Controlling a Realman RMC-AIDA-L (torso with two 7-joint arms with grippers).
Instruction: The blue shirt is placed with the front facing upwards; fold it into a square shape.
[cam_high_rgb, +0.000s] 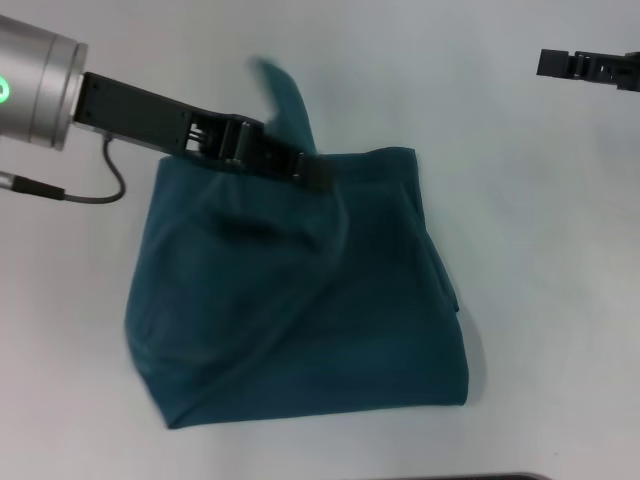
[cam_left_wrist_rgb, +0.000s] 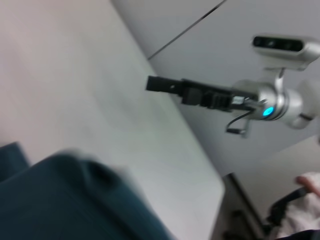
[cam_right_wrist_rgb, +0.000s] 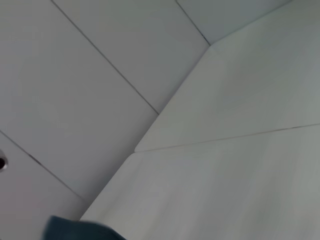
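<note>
Meanwhile, the soft, creased blue shirt (cam_high_rgb: 300, 310) lies as a rough square on the matte white table (cam_high_rgb: 540, 250); left gripper (cam_high_rgb: 310, 170) pinches its far edge, right gripper (cam_high_rgb: 590, 65) parked apart, finger state unclear.

A lab-like test room: plain white table (cam_high_rgb: 520, 200) beneath the left gripper (cam_high_rgb: 312, 172), bare pale-panelled floor (cam_right_wrist_rgb: 75, 75) beyond.
</note>
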